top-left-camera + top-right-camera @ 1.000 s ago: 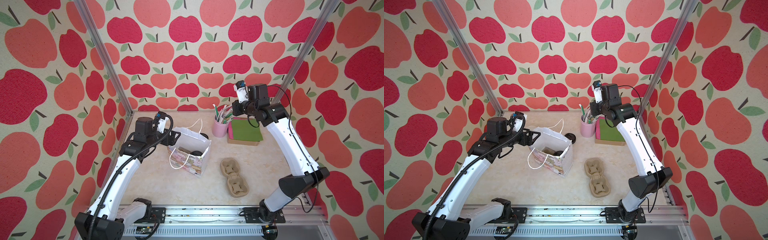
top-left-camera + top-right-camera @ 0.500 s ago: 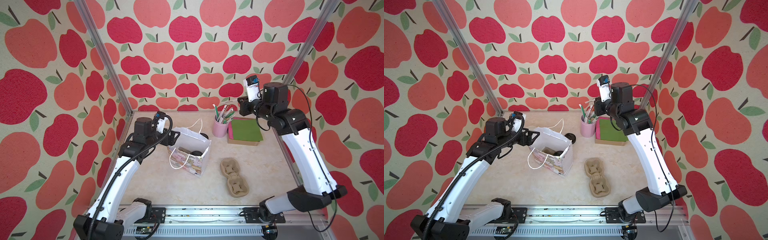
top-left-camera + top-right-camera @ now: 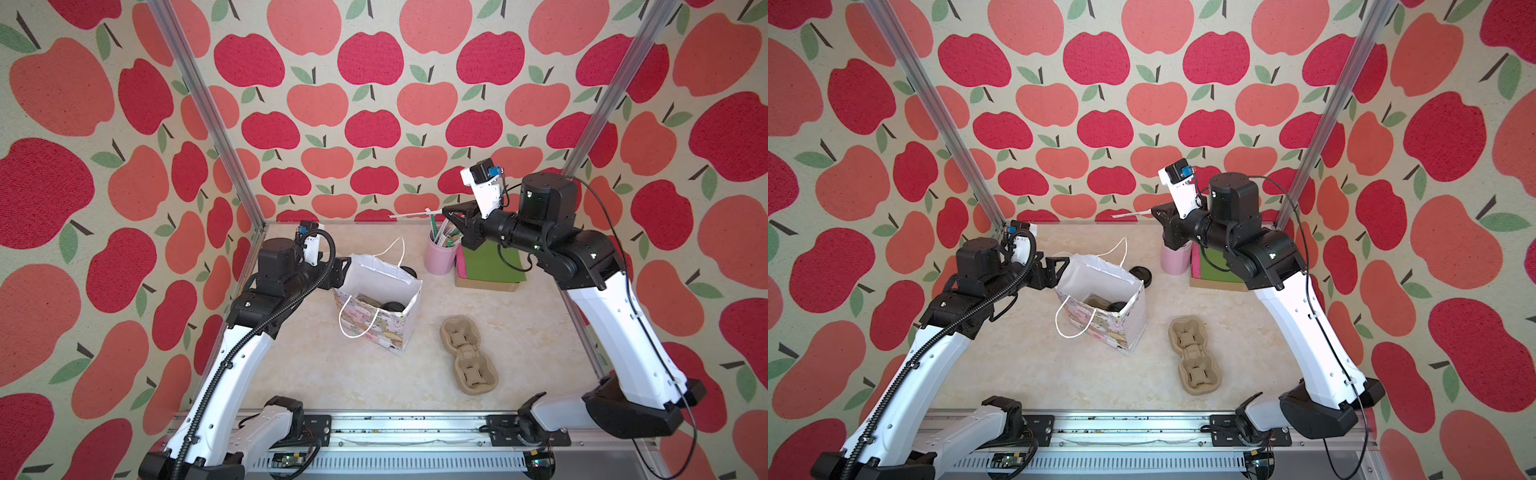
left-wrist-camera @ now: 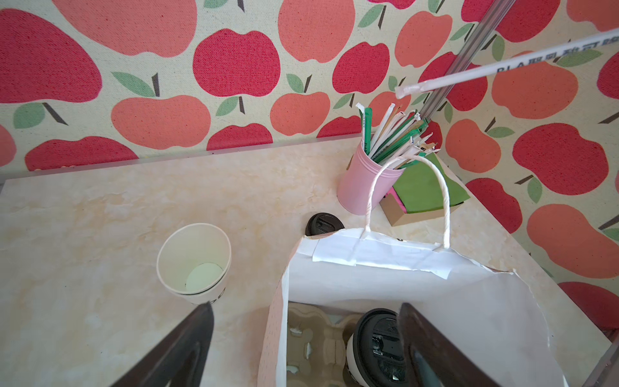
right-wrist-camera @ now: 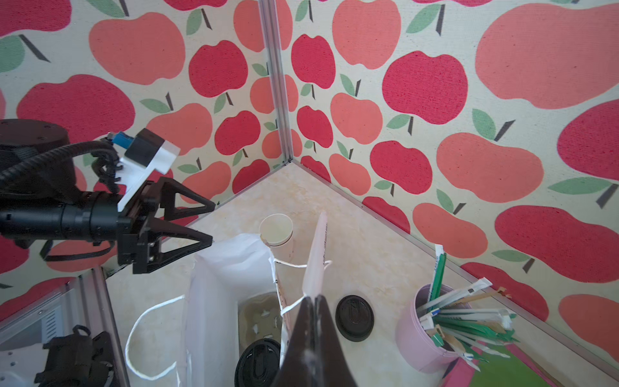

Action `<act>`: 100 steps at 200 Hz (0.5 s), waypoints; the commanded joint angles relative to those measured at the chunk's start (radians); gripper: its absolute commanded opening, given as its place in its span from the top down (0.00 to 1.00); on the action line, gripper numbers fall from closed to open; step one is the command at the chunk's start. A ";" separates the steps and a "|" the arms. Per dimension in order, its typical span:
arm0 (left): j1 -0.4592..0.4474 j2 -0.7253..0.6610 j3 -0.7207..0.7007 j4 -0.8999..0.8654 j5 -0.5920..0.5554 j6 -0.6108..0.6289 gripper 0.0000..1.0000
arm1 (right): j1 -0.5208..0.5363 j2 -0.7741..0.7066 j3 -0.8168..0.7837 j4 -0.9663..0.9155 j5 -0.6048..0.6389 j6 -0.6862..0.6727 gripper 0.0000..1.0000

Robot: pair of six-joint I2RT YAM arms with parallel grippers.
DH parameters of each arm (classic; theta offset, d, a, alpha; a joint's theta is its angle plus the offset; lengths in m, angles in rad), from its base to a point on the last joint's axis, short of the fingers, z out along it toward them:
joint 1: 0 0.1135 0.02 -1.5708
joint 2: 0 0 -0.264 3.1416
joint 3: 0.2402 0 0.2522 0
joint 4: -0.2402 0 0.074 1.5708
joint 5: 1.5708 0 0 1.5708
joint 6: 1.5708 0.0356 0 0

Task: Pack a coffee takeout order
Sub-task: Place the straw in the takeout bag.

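- The marbled table [image 3: 332, 374] fills the floor of the apple-papered booth, and everything stands on its far half.
- A white paper bag [image 3: 374, 276] with a cartoon-print front stands open left of centre, its cord handles loose.
- The left gripper [image 5: 213, 222] is at the bag's left rim with its jaws spread wide and nothing held. In the left wrist view one finger [image 4: 187, 348] is outside the bag and the other hangs over its opening. Whether either touches the paper cannot be told.
- A second pulp carrier [image 3: 468, 355] lies flat and bare on the table, right of the bag and apart from it.
- A stack of green napkins [image 3: 490, 262] sits in a cardboard tray [image 3: 486, 286] at the back right, with pink napkins [image 3: 459, 262] showing at its edge.
- Inside the bag lies a pulp carrier [image 4: 311, 341], and a lidded paper cup [image 4: 375, 341] stands in one of its wells.
- The pink holder [image 3: 440, 257], full of wrapped straws, stands just beside the tray.
- An uncovered white cup [image 4: 194, 261] stands behind the bag.
- A loose black lid [image 4: 323, 224] lies flat between the bag and the holder.
- The right gripper [image 5: 315, 298] is pinched tight on one end of a white wrapped straw [image 3: 411, 215]. It holds the straw roughly level in the air above the holder, with the free end pointing toward the bag.
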 commanded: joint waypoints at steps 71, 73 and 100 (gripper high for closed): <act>0.024 -0.022 -0.027 0.040 -0.011 -0.039 0.11 | 0.153 0.072 0.081 -0.132 -0.126 -0.058 1.00; 0.024 -0.022 -0.027 0.041 -0.011 -0.039 0.11 | 0.154 0.075 0.083 -0.138 -0.126 -0.059 1.00; 0.025 -0.020 -0.030 0.045 -0.004 -0.044 0.11 | 0.160 0.099 0.092 -0.209 -0.135 -0.068 1.00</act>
